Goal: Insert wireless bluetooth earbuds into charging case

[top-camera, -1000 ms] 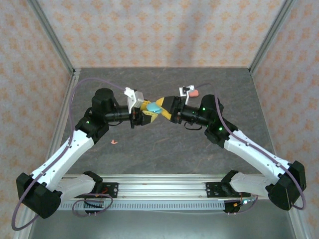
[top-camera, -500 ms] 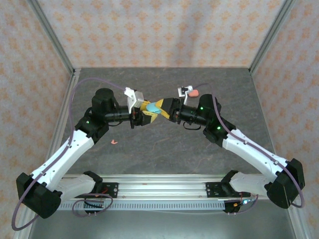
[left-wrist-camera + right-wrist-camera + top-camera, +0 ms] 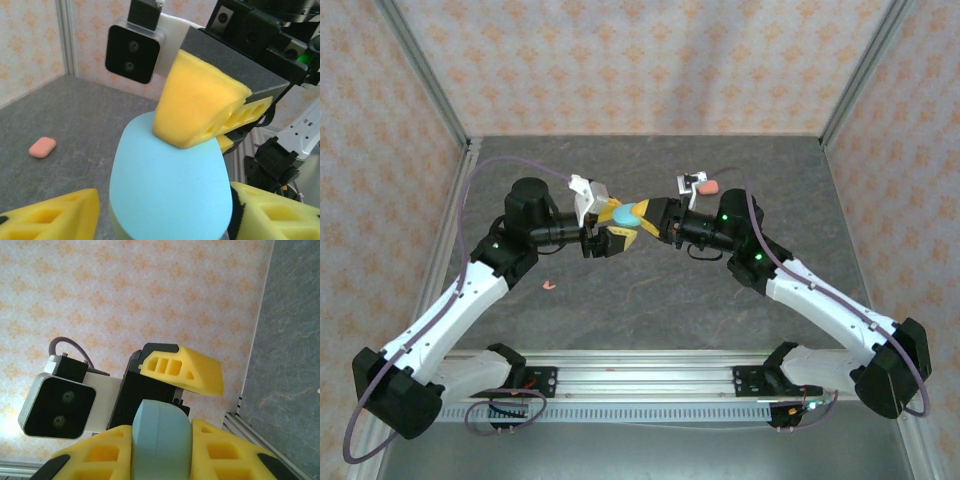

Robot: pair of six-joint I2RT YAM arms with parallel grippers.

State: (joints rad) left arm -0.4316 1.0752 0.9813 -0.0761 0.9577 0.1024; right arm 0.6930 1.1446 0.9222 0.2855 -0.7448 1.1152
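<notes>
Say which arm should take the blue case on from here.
Right, I'd say. The right gripper is clamped on the blue case, while the left gripper stands open, with a gap showing between one finger and the case.

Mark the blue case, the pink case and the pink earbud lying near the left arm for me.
blue case [image 3: 631, 212]: top external view, middle of its visible blue shell.
pink case [image 3: 42, 147]: left wrist view, middle of its top face.
pink earbud [image 3: 550, 286]: top external view, middle of the tiny coral speck.
</notes>
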